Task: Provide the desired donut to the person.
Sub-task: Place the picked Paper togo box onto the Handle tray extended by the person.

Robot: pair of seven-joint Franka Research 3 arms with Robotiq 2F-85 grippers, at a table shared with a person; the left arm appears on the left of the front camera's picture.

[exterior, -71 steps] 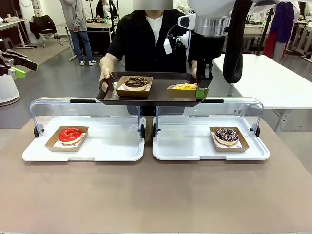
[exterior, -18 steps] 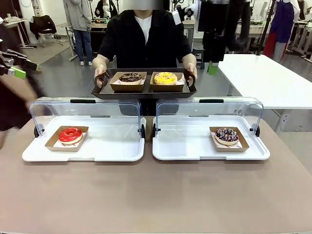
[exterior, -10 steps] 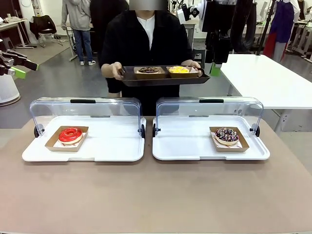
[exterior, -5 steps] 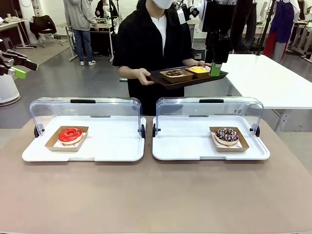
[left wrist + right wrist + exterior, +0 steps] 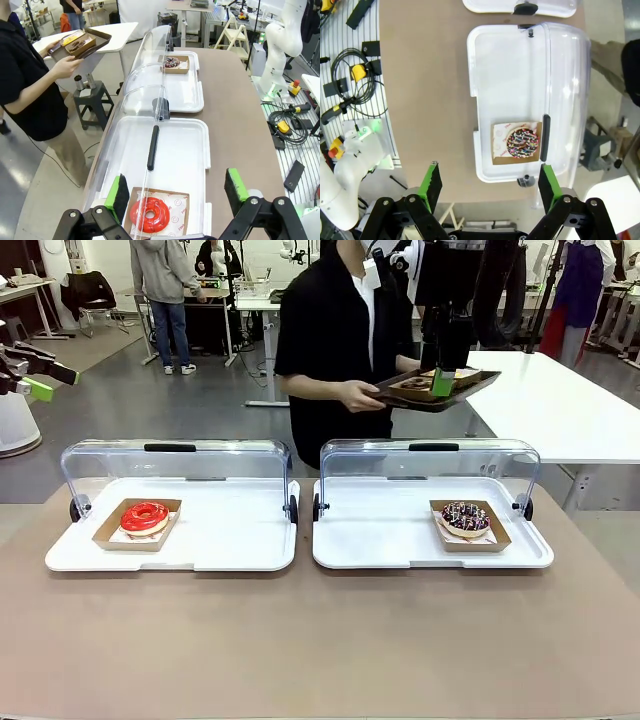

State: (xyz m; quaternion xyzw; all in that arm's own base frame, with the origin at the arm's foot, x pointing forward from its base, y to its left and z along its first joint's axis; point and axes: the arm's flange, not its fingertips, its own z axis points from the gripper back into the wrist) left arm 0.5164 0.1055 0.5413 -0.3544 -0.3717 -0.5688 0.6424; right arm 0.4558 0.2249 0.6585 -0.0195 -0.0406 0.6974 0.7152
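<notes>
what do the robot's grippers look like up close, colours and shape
Each gripper has two black jointed fingers with silver pivot bolts, tipped with flat bright green pads. That goes for the left gripper and the right gripper alike, with the fingers rising from a black body at the frame's bottom edge. The other arm's white rounded base stands beside the table.

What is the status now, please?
Left gripper open, right gripper open, both holding nothing. Person carries tray with donuts, turned away. Red donut and sprinkled donut sit under open lids. Nothing in the way.
</notes>
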